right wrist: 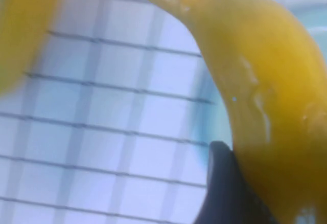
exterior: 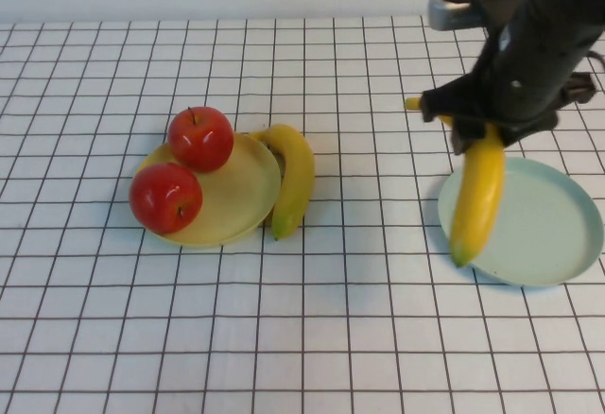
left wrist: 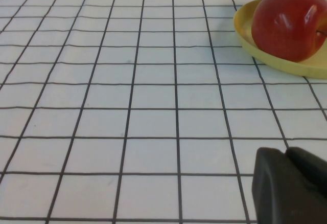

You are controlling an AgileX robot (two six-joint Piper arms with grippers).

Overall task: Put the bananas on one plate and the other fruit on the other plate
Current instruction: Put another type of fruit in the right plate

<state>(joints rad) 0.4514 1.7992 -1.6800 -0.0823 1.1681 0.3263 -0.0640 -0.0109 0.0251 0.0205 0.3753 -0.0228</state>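
My right gripper is shut on a yellow banana near its upper end. The banana slopes down, and its lower tip is at the left rim of the pale blue-green plate. In the right wrist view one dark finger presses against the banana. Two red apples sit on the yellow plate at the left. A second banana lies against that plate's right rim. My left gripper is shut and holds nothing, well above the table, out of the high view.
A white cloth with a black grid covers the whole table. A pale wall runs along the far edge. The middle and front of the table are bare cloth.
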